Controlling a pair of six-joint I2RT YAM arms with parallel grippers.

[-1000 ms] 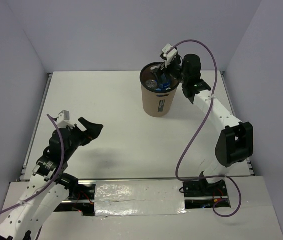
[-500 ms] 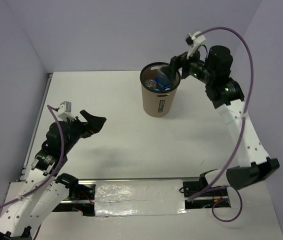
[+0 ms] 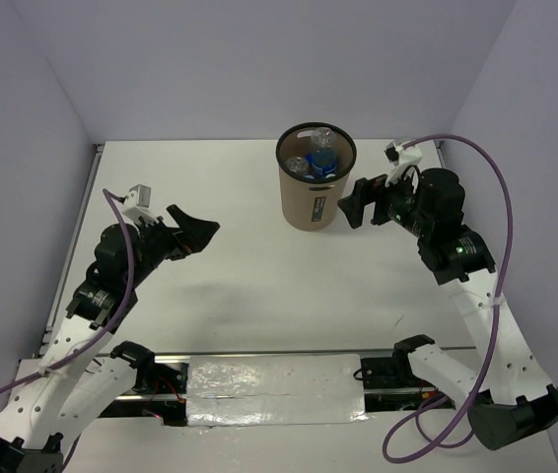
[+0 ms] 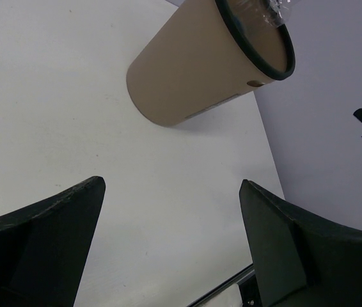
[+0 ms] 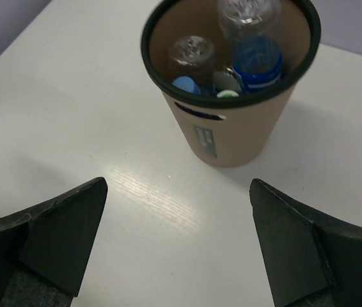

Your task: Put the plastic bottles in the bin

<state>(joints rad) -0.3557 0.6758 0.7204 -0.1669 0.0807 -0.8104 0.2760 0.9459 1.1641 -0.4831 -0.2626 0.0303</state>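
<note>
Both arms are off the load right now. The right gripper (image 3: 353, 204) hangs with its two black fingers spread wide and nothing between them. Just ahead of its fingertips stands the tall brown cardboard-coloured cylindrical bin (image 3: 316, 202) with the black rim, upright on the white tabletop (image 3: 259, 286).

From the right wrist camera the right gripper (image 5: 178, 183) looks down and forward into the bin (image 5: 232, 131), beyond the open jaws and a touch to their right. There is a small label on the side wall facing the fingers, and a dark slot just under the rim. Inside are the small clear plastic bottles (image 5: 258, 61), packed together. One has a blue label, there is a blue cap (image 5: 184, 83) low on the near side, and clear bottle ends point up. How many there are I cannot tell.

Over to the left gripper (image 3: 198, 232): its jaws are apart as well and it holds nothing. It sits well away from the bin, which lies far out in front of its tips. In its own camera the left gripper (image 4: 171, 184) frames bare table, with the bin (image 4: 187, 77) beyond the fingers. The plastic bottles (image 3: 318, 158) are all down inside the bin.
</note>
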